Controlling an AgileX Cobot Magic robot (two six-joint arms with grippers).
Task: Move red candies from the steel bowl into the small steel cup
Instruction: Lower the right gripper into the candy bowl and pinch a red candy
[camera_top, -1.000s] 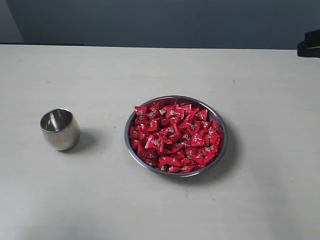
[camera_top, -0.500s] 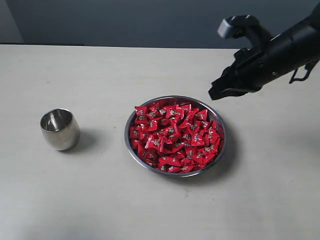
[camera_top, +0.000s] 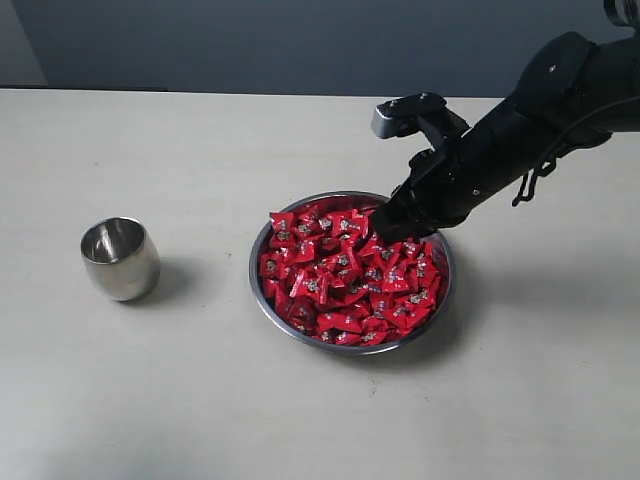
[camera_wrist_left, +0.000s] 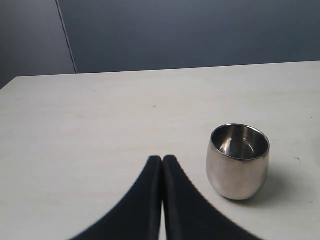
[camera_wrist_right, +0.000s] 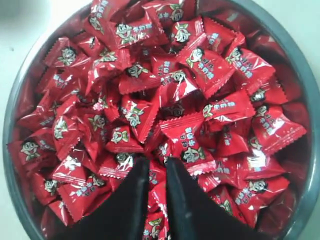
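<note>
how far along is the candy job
Done: nothing yet, the cup is empty. In hand: the right gripper is low over the candies in the bowl, jaws slightly apart, nothing gripped. Left: grab a candy, carry it to the cup, drop it in, repeat.

Ext cam high, wide; L wrist low near cup (camera_wrist_left: 238, 161); R wrist over bowl (camera_wrist_right: 6, 160)

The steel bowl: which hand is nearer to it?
Right. The right hand is over the steel bowl, close to the red candies; the left hand is near the small steel cup.
</note>
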